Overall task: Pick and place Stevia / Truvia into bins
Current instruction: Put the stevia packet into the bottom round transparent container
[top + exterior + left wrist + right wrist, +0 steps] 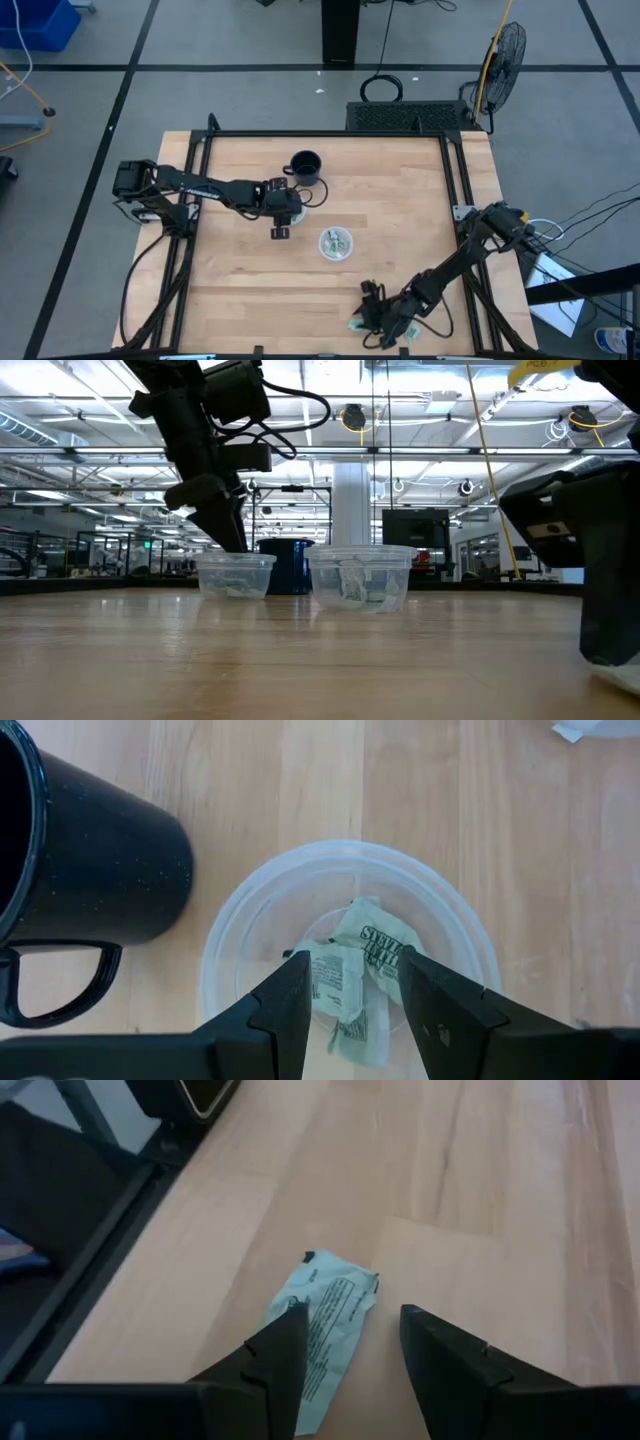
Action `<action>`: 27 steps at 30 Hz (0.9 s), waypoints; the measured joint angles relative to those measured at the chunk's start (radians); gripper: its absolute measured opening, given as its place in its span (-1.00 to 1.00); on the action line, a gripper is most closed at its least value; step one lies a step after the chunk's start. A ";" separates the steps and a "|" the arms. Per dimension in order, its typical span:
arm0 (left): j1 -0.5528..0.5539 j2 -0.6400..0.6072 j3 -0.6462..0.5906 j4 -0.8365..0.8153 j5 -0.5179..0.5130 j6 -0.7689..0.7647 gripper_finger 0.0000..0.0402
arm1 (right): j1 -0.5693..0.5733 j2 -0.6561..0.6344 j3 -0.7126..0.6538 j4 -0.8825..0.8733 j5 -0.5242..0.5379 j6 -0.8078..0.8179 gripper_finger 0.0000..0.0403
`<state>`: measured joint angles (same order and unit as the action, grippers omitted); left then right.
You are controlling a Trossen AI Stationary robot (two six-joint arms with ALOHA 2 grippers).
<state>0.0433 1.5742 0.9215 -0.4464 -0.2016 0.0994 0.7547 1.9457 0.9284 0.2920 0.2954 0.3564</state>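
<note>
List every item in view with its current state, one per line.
Left gripper: open, above the cup beside the mug.
Right gripper: open, low over a loose packet near the table's front edge.
Cup beside the mug: upright, holds packets.
Centre cup: upright, holds packets.
Black mug: upright.

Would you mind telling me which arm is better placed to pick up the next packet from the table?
The right. Its hand is open just above a loose packet near the table's front edge. The left hand is open over a cup beside the black mug.
</note>
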 joint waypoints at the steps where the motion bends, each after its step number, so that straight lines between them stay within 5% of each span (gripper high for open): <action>1: 0.000 0.000 0.000 0.002 0.000 0.000 -0.21 | 0.000 0.012 0.001 0.007 0.005 0.000 -0.23; 9: 0.000 0.000 0.000 0.007 -0.001 0.001 -0.21 | 0.002 0.012 0.001 -0.042 0.044 -0.070 -0.40; 17: 0.000 0.000 0.000 0.016 -0.006 0.002 -0.21 | -0.039 -0.077 -0.007 -0.091 0.073 -0.184 -0.94; 24: 0.000 0.000 0.000 0.061 -0.008 0.029 -0.21 | -0.069 -0.237 -0.005 -0.118 0.253 -0.375 -0.98; 27: 0.000 0.000 0.000 0.059 -0.008 0.013 -0.21 | -0.098 -0.301 -0.002 -0.133 0.163 -0.303 -0.98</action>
<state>0.0433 1.5742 0.9218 -0.3877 -0.2092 0.1121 0.6572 1.6445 0.9260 0.1590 0.4588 0.0533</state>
